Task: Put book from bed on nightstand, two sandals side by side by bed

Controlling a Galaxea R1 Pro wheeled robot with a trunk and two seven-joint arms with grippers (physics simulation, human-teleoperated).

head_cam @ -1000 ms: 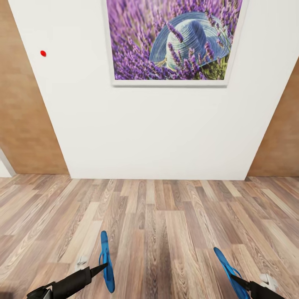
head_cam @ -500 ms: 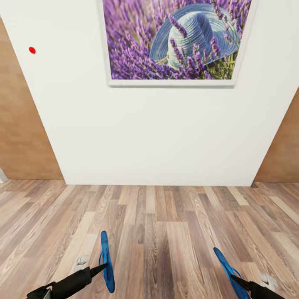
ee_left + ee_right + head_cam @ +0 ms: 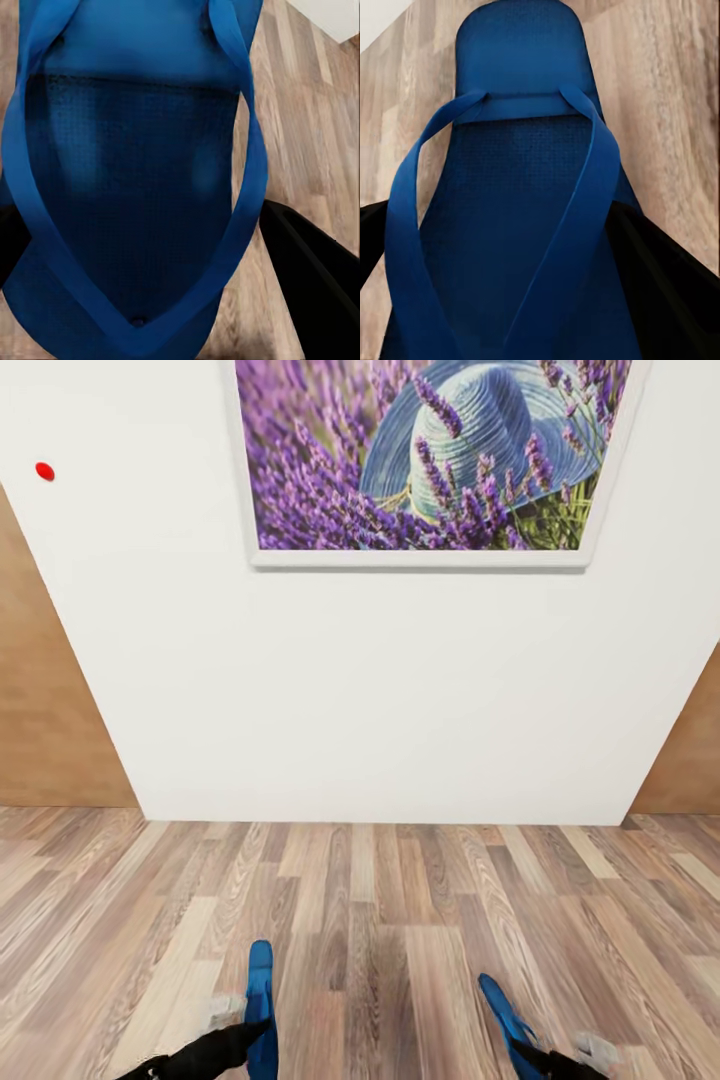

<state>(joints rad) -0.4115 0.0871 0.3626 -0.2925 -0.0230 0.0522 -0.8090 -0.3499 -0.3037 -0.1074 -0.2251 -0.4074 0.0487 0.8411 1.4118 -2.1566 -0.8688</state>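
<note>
The robot faces a white wall [image 3: 380,690] with a big picture [image 3: 425,455] of purple flowers and a blue hat on it. A small red dot [image 3: 44,471] sits on the wall off to the left. The floor [image 3: 380,900] is made of wood planks.

The left gripper [image 3: 255,1028] is closed on a blue sandal [image 3: 261,1005], which it holds up on its edge over the floor. In the left wrist view that sandal [image 3: 135,172] is very close (you can see its blue straps), with a black finger [image 3: 319,281] beside it.

The right gripper [image 3: 528,1048] is clamped on the other sandal [image 3: 505,1015], which tilts up and forward. In the right wrist view this sandal [image 3: 517,217] lies between the two black fingers [image 3: 664,277], its heel end pointing away over the planks.

The two sandals are well apart, one on each side.
</note>
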